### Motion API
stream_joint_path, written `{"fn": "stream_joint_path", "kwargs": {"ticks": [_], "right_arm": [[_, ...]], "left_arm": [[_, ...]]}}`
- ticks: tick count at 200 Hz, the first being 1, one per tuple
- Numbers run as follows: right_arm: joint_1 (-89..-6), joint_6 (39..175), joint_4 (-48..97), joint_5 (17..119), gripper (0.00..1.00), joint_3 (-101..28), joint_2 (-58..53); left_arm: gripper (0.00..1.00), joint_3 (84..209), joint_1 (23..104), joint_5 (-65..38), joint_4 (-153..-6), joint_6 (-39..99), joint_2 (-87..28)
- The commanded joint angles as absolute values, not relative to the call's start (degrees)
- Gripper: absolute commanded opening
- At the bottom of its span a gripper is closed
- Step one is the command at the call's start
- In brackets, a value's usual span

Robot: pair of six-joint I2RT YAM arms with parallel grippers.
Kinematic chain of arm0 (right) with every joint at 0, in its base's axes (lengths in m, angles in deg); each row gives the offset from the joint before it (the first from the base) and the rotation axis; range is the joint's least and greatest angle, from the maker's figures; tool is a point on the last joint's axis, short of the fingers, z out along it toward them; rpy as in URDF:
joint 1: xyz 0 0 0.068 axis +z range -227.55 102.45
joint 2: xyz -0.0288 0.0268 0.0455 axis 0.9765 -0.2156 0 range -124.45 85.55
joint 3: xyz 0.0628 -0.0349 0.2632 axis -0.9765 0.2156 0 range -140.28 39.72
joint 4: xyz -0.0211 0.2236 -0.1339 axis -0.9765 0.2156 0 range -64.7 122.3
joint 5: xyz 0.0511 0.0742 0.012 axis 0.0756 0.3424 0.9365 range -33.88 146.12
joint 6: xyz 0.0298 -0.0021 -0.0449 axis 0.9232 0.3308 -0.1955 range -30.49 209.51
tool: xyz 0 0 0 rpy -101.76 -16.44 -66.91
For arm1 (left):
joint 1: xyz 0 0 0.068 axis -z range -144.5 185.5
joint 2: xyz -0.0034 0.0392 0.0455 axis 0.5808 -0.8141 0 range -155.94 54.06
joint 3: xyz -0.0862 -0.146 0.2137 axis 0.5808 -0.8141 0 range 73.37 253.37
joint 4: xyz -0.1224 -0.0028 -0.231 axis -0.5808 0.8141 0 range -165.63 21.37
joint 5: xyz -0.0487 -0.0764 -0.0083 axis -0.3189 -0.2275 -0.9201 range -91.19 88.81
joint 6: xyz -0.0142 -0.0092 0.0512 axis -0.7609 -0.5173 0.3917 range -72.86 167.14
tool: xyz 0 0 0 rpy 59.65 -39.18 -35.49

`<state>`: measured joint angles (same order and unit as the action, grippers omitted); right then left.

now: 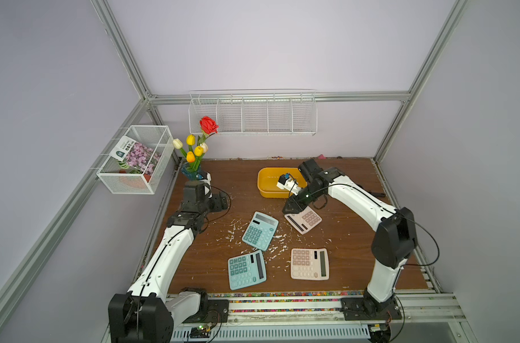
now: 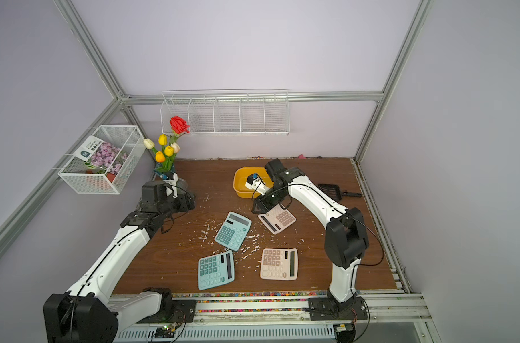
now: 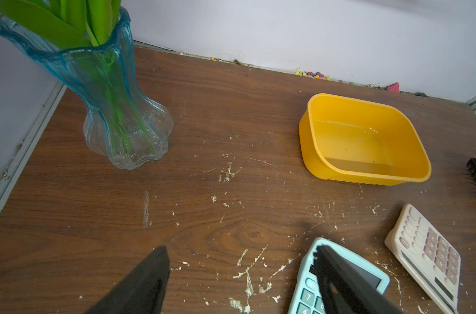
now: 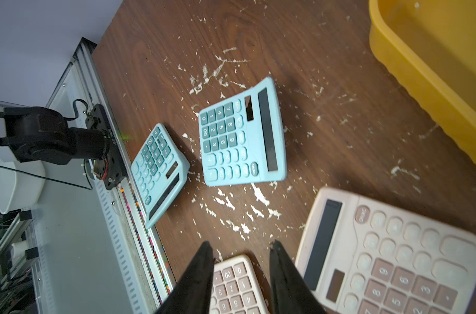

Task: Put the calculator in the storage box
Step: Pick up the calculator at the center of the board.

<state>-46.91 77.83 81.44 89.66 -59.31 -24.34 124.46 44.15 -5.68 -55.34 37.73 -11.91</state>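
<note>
The right arm (image 1: pixel 352 196) hid part of the box (image 1: pixel 264 182) and a corner of the beige calculator (image 1: pixel 307 221) beside it. In the right wrist view, that calculator (image 4: pixel 394 258) was blurred and, like the box (image 4: pixel 435 59), cut off.

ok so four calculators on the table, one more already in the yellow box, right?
No: the yellow storage box holds no calculator, as the left wrist view shows. Four calculators on the table is right.

The box (image 1: pixel 269 192): yellow, shallow, empty, upright. Rear beige calculator (image 1: pixel 305 221) lies near it. Front beige calculator (image 1: pixel 310 264), rear teal calculator (image 1: pixel 260 231) and front teal calculator (image 1: pixel 247 269) lie farther off. All are face up.
</note>
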Motion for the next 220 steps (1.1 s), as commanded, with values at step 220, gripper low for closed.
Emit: {"fn": "stream_joint_path", "kwargs": {"ticks": [220], "right_arm": [[-42.5,73.3,87.9,87.0,0.56,-80.5,-46.8]], "left_arm": [[0.89,123.4,42.3,-6.9,-56.0,35.3,-14.7]]}}
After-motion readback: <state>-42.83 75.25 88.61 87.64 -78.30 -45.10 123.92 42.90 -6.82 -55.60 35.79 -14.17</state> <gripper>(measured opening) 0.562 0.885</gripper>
